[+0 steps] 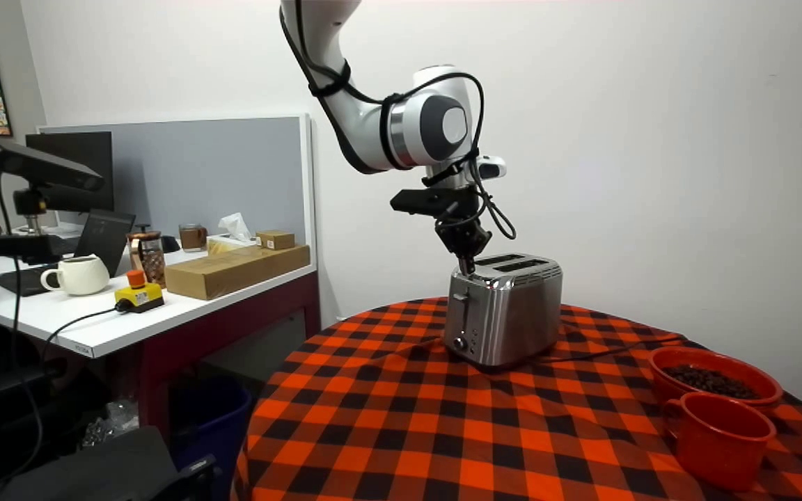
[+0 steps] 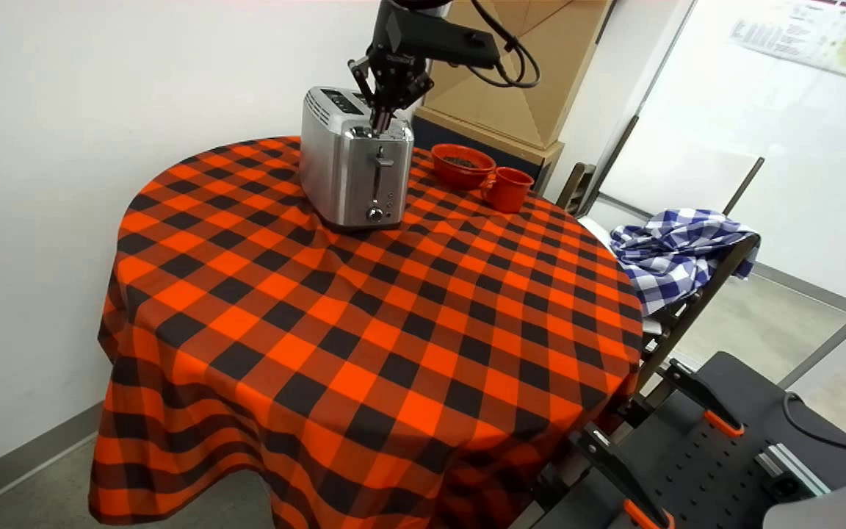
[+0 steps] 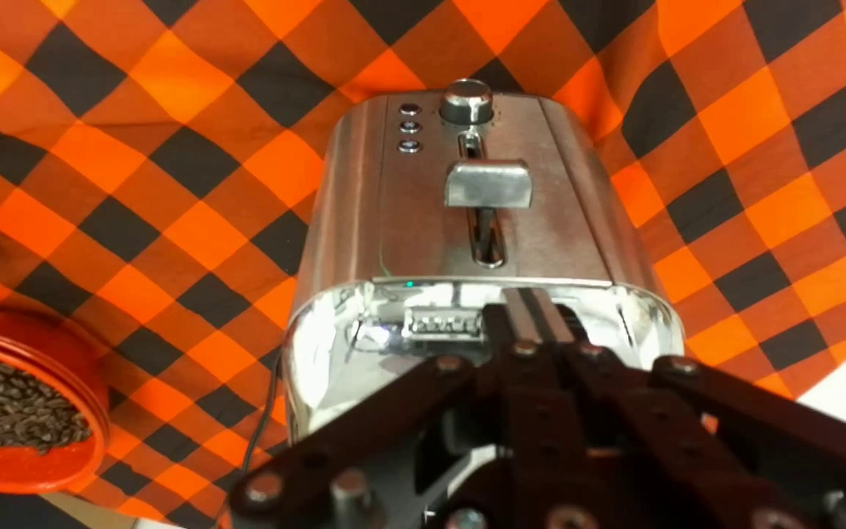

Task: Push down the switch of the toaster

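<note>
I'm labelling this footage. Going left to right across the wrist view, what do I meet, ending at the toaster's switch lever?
Red bowl of coffee beans → black cord → three round buttons → switch lever.

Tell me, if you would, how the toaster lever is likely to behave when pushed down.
The lever should slide rather than swing, since it rides in a straight, narrow slot. Its smooth, shiny surface may be somewhat slippery.
</note>
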You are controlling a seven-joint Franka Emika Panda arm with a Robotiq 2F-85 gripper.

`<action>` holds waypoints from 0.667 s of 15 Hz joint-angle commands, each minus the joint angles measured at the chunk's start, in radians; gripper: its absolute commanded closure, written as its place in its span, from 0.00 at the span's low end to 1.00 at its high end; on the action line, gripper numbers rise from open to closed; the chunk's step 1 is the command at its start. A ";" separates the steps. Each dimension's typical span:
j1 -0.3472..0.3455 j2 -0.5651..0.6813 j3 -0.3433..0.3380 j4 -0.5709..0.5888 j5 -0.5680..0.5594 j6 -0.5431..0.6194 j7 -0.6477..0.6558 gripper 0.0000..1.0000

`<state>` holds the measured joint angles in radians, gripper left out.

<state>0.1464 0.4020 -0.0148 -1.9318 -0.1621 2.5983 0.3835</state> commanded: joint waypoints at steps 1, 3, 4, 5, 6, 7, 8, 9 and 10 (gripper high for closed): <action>-0.007 0.041 0.014 0.029 0.066 -0.064 -0.037 1.00; -0.010 0.054 0.021 0.030 0.090 -0.099 -0.049 1.00; -0.009 0.063 0.020 0.031 0.094 -0.108 -0.051 1.00; -0.006 0.071 0.016 0.032 0.090 -0.110 -0.050 1.00; 0.006 0.079 0.002 0.030 0.064 -0.101 -0.038 1.00; 0.010 0.087 -0.006 0.030 0.049 -0.090 -0.037 1.00; 0.015 0.092 -0.014 0.031 0.034 -0.081 -0.034 1.00; 0.019 0.098 -0.021 0.033 0.021 -0.074 -0.033 1.00; 0.021 0.105 -0.028 0.034 0.008 -0.058 -0.033 1.00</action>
<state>0.1485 0.4718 -0.0124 -1.9242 -0.1204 2.5208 0.3657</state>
